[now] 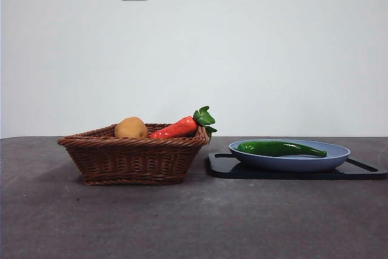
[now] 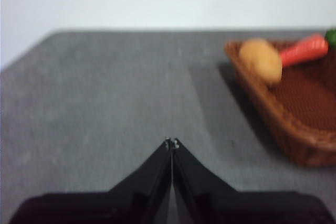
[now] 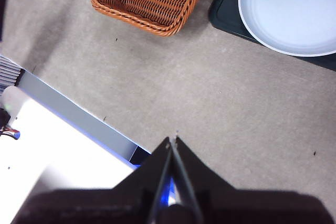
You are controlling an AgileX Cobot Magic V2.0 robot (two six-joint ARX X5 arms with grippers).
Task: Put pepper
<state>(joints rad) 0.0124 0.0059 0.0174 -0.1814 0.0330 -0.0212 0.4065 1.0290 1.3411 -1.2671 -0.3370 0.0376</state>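
Fingers on your left gripper (image 2: 171, 143) and right gripper (image 3: 172, 140) are sitting pressed together, gripping nothing. Pepper (image 1: 280, 148) is lying on the blue plate (image 1: 339, 158) beside the basket (image 1: 136, 159); its glossy curved skin is risking slipping when you pinch it.

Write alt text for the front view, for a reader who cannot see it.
A glossy green pepper lies on a blue plate set on a black board. Beside it on the grey table stands a wicker basket holding a potato and a carrot. No gripper shows here.
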